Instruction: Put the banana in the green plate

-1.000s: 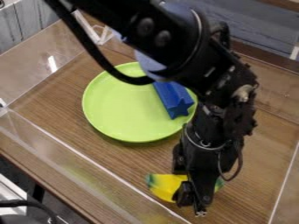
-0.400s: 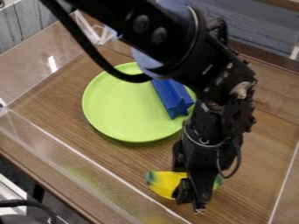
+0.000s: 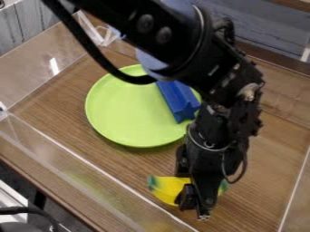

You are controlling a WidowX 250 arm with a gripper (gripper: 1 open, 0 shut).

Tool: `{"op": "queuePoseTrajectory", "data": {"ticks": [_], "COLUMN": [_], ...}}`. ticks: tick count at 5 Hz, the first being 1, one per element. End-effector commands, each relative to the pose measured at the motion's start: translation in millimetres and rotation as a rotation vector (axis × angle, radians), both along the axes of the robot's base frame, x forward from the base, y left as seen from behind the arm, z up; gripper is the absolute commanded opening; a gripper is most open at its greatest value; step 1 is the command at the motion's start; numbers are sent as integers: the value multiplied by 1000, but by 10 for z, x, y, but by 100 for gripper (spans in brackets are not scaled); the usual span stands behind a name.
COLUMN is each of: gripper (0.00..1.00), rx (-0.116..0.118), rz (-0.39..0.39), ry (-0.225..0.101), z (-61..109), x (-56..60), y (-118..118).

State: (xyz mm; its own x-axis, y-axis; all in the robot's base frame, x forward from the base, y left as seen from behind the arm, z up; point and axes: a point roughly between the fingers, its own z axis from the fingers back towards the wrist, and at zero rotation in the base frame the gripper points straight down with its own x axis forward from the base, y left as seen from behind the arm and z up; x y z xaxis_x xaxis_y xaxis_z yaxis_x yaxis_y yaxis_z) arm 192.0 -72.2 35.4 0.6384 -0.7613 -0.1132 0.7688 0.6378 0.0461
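Hand [image 3: 197,195] pointing down, clenched on banana [image 3: 171,188] at tabletop [image 3: 85,159] level, near front edge, green plate [image 3: 127,109] apart behind it, blue block [image 3: 182,100] on plate's right side.

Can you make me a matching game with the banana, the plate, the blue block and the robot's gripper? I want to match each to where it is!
Things:
1. banana
2. plate
3. blue block
4. gripper

Places:
A. on the plate's right side
B. on the wooden table, left of the arm
C. pointing down at the banana
D. on the table, at the gripper's tip

Pairs: 1-D, 2-B, 3-A, 4-C
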Motion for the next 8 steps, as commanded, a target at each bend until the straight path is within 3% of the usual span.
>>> {"op": "queuePoseTrajectory", "data": {"ticks": [1, 8], "gripper": [0, 0], "rx": [-22, 1], "rz": [6, 6], "ry": [-68, -67], "z": [162, 179], "x": [115, 149], "y": [-5, 86]}}
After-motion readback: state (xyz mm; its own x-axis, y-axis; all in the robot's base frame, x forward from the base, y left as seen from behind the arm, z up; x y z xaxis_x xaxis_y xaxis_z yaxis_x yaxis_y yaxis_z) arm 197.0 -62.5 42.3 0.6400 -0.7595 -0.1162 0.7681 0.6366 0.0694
